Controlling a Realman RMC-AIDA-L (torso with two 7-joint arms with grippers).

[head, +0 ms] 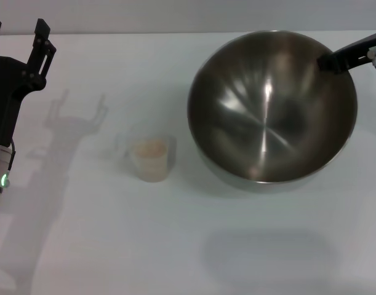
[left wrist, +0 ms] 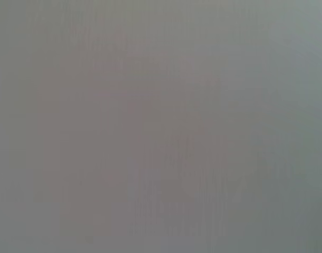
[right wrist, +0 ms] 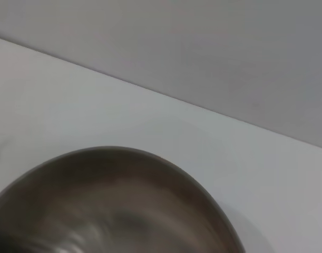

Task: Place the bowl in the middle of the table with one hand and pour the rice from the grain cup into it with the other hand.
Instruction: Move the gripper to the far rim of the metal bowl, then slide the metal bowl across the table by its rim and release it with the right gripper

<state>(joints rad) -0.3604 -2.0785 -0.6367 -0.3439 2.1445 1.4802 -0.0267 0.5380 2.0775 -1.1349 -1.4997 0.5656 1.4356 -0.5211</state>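
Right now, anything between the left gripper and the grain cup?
Nothing visible. The left gripper sits open at the table's far left; only bare tabletop lies between it and the grain cup. The bowl, held by the right gripper, is on the cup's other side.

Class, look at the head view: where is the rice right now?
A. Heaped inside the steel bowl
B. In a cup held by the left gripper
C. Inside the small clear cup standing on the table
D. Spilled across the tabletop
C: the rice sits in the grain cup on the table; the bowl is empty and the left gripper holds nothing.

Right gripper [head: 328,61] fingers hidden behind the bowl [head: 272,106] rim (far side).
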